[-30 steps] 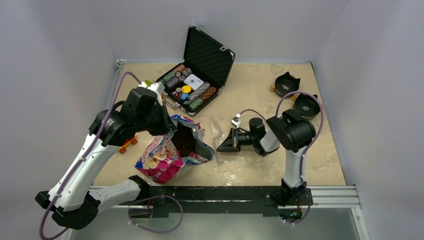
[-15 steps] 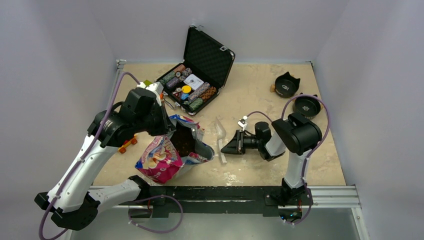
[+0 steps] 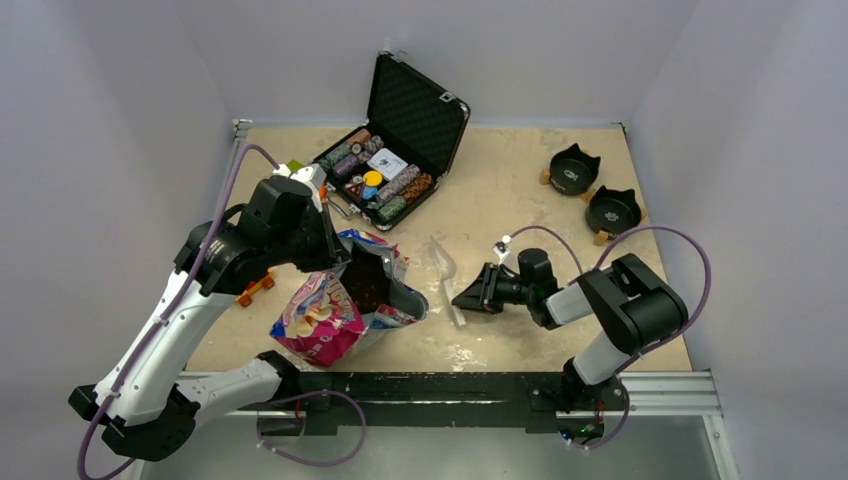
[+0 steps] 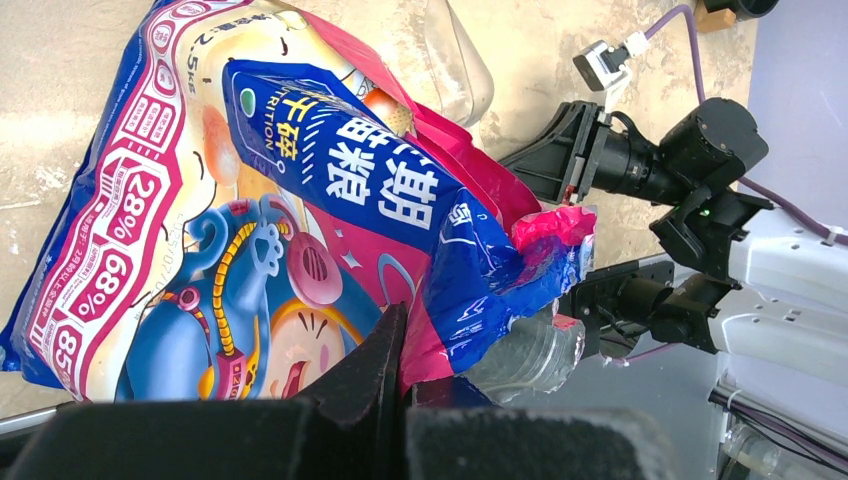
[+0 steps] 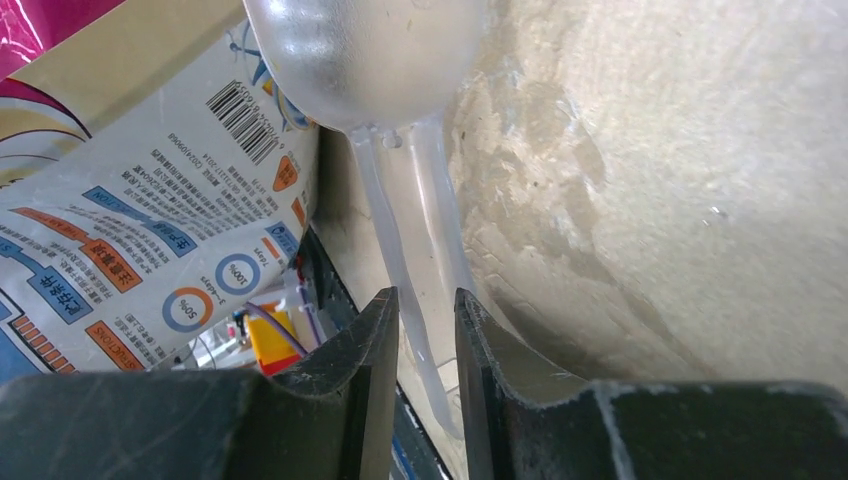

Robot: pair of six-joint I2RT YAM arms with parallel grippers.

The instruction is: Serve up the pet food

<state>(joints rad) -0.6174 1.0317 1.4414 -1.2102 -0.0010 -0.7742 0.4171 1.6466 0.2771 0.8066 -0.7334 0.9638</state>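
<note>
The left claw (image 3: 336, 262) is clenched on the rim of the bag (image 3: 322, 318), whose mouth gapes. The kibble (image 3: 372, 285) lies inside that mouth, just right of the claw: a dark-brown, loose, granular heap. Right of the bag a clear scoop (image 3: 441, 262) lies on the bench (image 3: 520, 190), its handle between the slightly parted jaws of the right claw (image 5: 427, 298). Whether they grip it I cannot tell.

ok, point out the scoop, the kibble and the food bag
scoop (image 5: 360, 50), right wrist view, on its clear bowl.
kibble (image 3: 370, 285), top view, on the brown mass in the bag's open mouth.
food bag (image 4: 150, 250), left wrist view, on the printed front panel.
</note>
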